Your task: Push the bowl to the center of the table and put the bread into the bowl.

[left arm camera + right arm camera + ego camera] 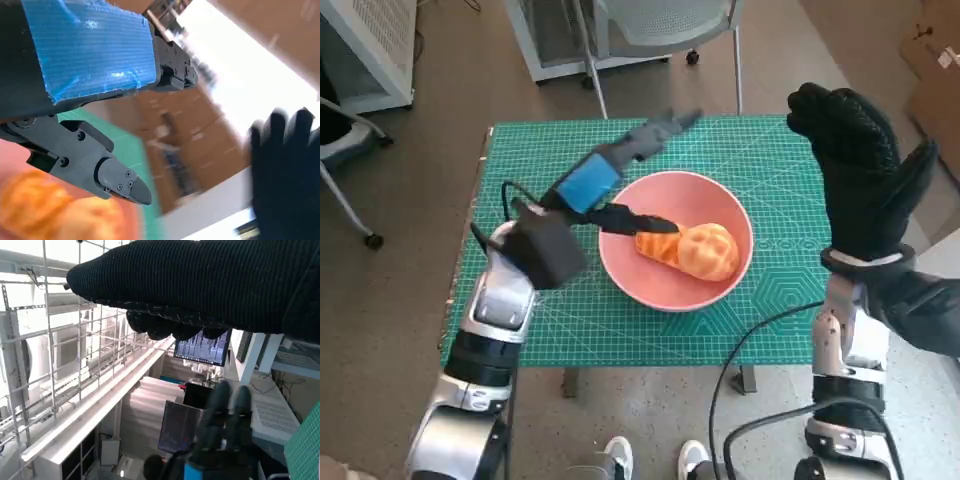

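A pink bowl (665, 285) stands near the middle of the green mat (770, 270). Two pieces of orange-brown bread (695, 250) lie inside it; they show blurred in the left wrist view as bread (45, 210). My left hand (610, 175) hovers over the bowl's left rim with fingers spread and holds nothing; one black finger (107, 177) points just above the bread. My right hand (860, 165) is raised upright off the table's right side, fingers apart and empty. The right wrist view shows its glove (210, 285), the left hand (222, 440) and the room beyond.
The mat covers the small table, whose front edge (650, 368) is close to the bowl. A chair's legs (595, 85) stand behind the table. A person's shoes (650, 458) show under the front edge. Cables (750, 400) hang by my right arm.
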Action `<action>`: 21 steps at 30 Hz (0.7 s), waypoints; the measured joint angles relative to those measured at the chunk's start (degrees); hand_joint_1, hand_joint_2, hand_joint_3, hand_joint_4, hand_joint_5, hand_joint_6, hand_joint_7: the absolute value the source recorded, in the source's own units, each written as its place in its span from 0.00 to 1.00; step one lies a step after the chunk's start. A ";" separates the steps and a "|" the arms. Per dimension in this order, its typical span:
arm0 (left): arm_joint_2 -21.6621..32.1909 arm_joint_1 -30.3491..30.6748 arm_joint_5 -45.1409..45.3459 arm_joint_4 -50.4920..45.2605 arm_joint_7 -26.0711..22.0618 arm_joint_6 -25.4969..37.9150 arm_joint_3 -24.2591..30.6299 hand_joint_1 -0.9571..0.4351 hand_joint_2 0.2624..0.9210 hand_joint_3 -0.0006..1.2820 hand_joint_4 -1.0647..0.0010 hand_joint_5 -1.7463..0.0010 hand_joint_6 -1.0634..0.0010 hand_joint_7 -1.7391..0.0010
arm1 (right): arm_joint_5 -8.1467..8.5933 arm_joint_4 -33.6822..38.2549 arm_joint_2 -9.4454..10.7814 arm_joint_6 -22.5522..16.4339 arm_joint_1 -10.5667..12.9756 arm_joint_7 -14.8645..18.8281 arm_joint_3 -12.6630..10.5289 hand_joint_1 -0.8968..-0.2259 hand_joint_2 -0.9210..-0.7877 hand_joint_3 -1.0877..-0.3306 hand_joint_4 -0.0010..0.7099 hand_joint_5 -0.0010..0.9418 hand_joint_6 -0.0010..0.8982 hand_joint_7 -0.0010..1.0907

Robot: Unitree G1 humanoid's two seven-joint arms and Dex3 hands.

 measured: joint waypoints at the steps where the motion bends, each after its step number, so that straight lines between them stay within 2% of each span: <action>1: -0.10 0.08 -0.75 -0.01 -0.02 -0.19 0.40 0.40 0.85 0.01 0.94 1.00 0.75 0.97 | 0.00 0.01 -0.02 0.00 -0.16 -0.01 0.00 0.45 0.00 0.60 0.50 0.00 0.44 0.01; 8: -4.63 3.18 -13.94 -4.49 -0.86 0.77 6.14 0.35 0.95 0.04 0.97 1.00 0.79 0.99 | -0.55 0.07 -0.73 0.42 -1.99 -0.70 0.00 0.42 0.00 0.66 0.52 0.01 0.45 0.01; 14: -8.91 5.01 -23.50 -10.06 -0.19 2.29 9.79 0.37 0.94 0.06 0.97 0.99 0.79 0.98 | -0.98 0.23 -1.15 0.98 -3.74 -1.16 0.14 0.39 0.00 0.69 0.52 0.01 0.46 0.01; 19: -10.55 5.05 -25.87 -12.26 0.31 2.03 11.02 0.37 0.95 0.06 0.97 0.99 0.78 0.97 | -1.08 0.67 -1.14 1.15 -4.72 -1.33 0.45 0.40 0.00 0.70 0.52 0.00 0.46 0.01; 21: -10.67 5.05 -25.93 -12.49 0.37 1.87 11.22 0.37 0.96 0.04 0.96 1.00 0.89 0.83 | -1.12 0.96 -1.12 1.20 -5.11 -1.47 0.59 0.40 0.00 0.71 0.52 0.00 0.46 0.01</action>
